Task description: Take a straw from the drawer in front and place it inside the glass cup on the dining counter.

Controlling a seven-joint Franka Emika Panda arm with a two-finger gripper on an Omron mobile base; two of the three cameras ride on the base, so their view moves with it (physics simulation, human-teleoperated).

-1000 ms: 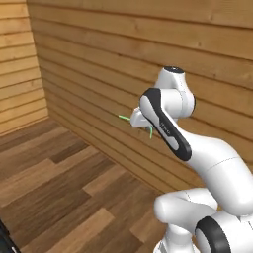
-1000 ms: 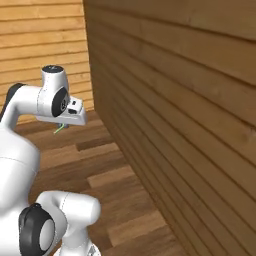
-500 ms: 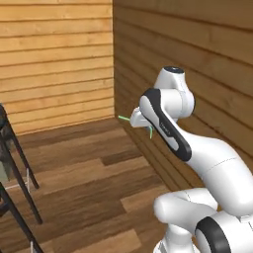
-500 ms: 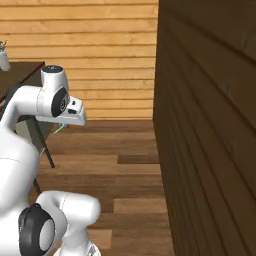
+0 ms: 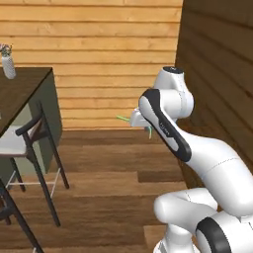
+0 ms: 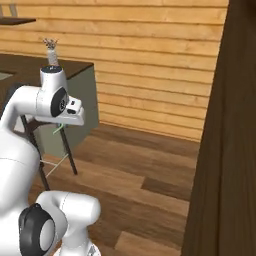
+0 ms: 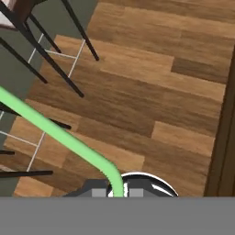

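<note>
Straw (image 7: 55,131), thin and light green, is clamped between the claw's (image 7: 117,192) closed tips in the hand view and runs from there up and to the left across the picture, bending just above the grip. In the left base view the straw shows as a short green line sticking out to the left of the claw (image 5: 140,120), roughly level, with another green bit hanging below the hand. In the right base view a green sliver shows under the claw (image 6: 67,121). The dining bench (image 5: 27,89), a dark wood slab on a pale green base, stands well to the left of the claw and across open wooden floor, with dark-legged stools (image 5: 24,143) beside it. A small white vase (image 5: 8,65) stands on its top. The glass cup cannot be made out, so its exact place on the bench is unknown. The arm is folded high and close to the robot's body, elbow up, with the hand held out at about chest height, pointing down towards the floor. Judging from this, the straw is being carried and the bench has yet to be reached.
</note>
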